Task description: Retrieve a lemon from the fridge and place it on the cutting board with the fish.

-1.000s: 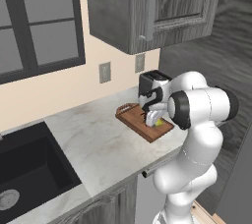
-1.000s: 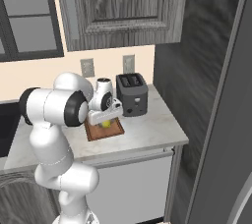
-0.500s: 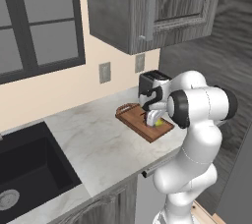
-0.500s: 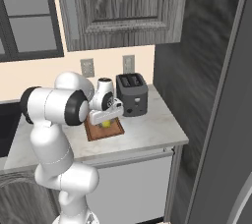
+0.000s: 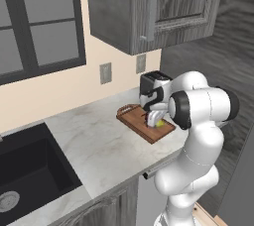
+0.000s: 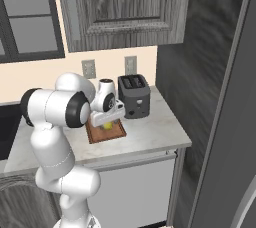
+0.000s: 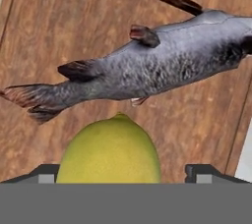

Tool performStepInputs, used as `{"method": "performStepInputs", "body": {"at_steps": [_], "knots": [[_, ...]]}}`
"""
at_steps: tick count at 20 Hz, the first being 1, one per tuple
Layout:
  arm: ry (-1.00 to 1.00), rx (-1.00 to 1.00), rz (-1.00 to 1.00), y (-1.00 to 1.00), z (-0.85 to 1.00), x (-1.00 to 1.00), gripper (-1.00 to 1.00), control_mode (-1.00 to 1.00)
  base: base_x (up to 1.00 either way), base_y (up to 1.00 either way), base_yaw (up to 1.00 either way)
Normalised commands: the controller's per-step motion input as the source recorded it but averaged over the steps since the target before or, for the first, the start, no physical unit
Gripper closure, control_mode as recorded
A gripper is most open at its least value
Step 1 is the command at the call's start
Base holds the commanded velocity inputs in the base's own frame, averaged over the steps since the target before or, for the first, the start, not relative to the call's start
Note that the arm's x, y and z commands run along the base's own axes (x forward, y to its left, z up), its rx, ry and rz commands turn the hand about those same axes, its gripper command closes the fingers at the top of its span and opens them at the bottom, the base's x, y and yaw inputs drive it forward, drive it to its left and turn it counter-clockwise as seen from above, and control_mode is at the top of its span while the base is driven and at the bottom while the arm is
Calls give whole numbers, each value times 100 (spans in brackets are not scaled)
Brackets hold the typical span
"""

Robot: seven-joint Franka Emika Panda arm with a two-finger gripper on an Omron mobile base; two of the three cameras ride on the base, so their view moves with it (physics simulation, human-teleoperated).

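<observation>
Since the lemon (image 7: pixel 112 148) lies between the open jaws with a gap showing on either side of it, the grip is off and the fruit seems to rest on the cutting board (image 7: pixel 74 16) by its own weight. Just beyond the jaws, the fish (image 7: pixel 147 73) stretches across the board, close to the lemon's pointed end though apart from it. Doing this step well likely means lifting the gripper (image 5: pixel 153 119) straight away from the board, keeping the jaws spread so neither finger drags on the rind and rolls the fruit toward the fish or the raised rim. A slow, vertical retreat looks safest, as an oval fruit can tip easily on flat wood. Farther out, the board sits on the tabletop (image 6: pixel 155 134) beside the toaster (image 6: pixel 133 95), so the arm should avoid swinging that way
</observation>
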Motion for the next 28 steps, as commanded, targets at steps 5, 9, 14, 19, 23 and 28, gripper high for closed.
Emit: {"method": "performStepInputs", "body": {"at_steps": [5,9,14,19,23,28], "knots": [[0,0,-3,2,1,0,-100,-100,0,0,0],[0,-2,-4,1,16,-4,-100,-100,0,0,0],[0,-6,-3,0,33,-11,-100,-100,0,0,0],[1,-8,-2,6,33,-14,-100,-100,0,0,0],[2,-5,-2,3,35,-19,-100,-100,0,0,0],[0,-3,-2,0,30,-23,-100,-100,0,0,0]]}}
